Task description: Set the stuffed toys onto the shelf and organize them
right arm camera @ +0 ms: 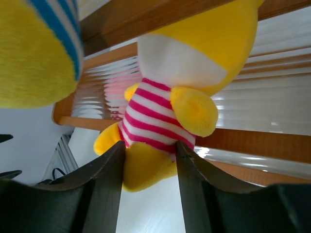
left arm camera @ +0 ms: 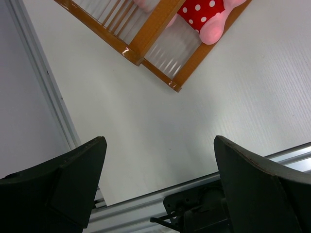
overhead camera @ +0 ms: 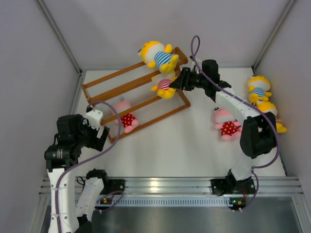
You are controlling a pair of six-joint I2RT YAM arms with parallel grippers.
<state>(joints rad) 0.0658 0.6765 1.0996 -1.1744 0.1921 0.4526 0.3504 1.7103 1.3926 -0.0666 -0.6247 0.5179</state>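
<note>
The shelf [left arm camera: 153,30] is orange-brown. The blue-striped toy [overhead camera: 158,56] is yellow in blue and white stripes; the pink-striped toy [right arm camera: 155,116] is yellow in pink and white stripes. The dotted toy [overhead camera: 128,120] is pink, wearing red with white dots, as is the second dotted toy [overhead camera: 227,126]. The table [overhead camera: 194,150] is white, the cable [overhead camera: 115,141] purple, the left gripper [left arm camera: 159,143] and the right gripper [right arm camera: 150,148] black.

I see my right gripper [right arm camera: 149,162] pinching the bottom of the yellow pink-striped toy [right arm camera: 160,116] before the wooden shelf bars [right arm camera: 257,144]; a blue-striped yellow toy [right arm camera: 34,63] fills the upper left.
</note>
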